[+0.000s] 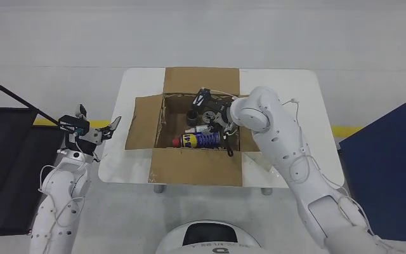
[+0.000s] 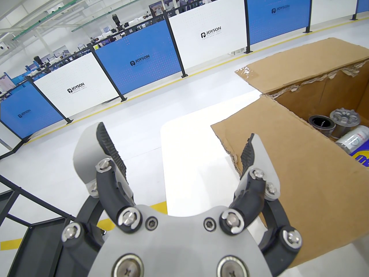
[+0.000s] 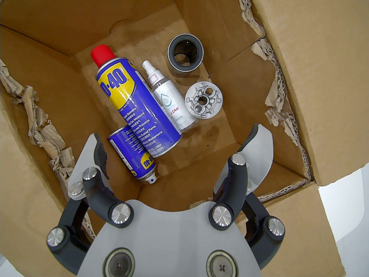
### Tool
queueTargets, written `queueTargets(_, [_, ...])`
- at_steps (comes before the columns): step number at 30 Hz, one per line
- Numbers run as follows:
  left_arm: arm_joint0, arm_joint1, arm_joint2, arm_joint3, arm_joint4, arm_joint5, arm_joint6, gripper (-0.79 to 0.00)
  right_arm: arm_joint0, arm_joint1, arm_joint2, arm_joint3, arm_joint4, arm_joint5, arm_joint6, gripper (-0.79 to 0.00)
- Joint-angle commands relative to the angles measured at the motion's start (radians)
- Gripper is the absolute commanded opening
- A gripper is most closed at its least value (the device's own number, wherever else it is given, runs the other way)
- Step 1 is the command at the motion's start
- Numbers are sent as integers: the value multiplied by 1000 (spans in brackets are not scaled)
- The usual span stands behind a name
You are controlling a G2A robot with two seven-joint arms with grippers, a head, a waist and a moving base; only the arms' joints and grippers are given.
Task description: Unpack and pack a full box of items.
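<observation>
Right wrist view: your right gripper (image 3: pixel 177 136) hangs, jaws open, over the box (image 3: pixel 43 30), where the big can (image 3: pixel 135 102) touches the small can (image 3: pixel 132 157), so lifting one may roll the other.

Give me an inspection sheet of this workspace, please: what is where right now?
Surface: white table, carrying the box.
Job's things: open cardboard box, flaps spread out. Inside lie a large blue spray can with a red cap, a small blue can, a white spray bottle, a black ring and a grey metal disc.
Clutter: nothing seen.
Grippers: left gripper open, empty, at the table's edge beside the box; right gripper open, empty, above the box's inside.
Cables: thin white cable on the arm over the box.
Surroundings: blue and white partition panels, yellow floor line.
</observation>
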Motion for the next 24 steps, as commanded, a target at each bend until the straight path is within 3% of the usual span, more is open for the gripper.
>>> queueTargets(1, [0, 0, 0, 0, 0, 0, 0, 0, 0, 0, 0, 0, 0, 0, 0, 0])
queueTargets(13, [0, 0, 0, 0, 0, 0, 0, 0, -4, 0, 0, 1, 4, 0, -7, 0])
queueTargets(15, [0, 0, 0, 0, 0, 0, 0, 0, -14, 3, 6, 15, 54, -37, -18, 0])
queueTargets(23, [0, 0, 0, 0, 0, 0, 0, 0, 90, 18, -88, 100, 115, -36, 22, 0])
queueTargets(24, [0, 0, 0, 0, 0, 0, 0, 0, 104, 20, -96, 117, 125, -37, 21, -31])
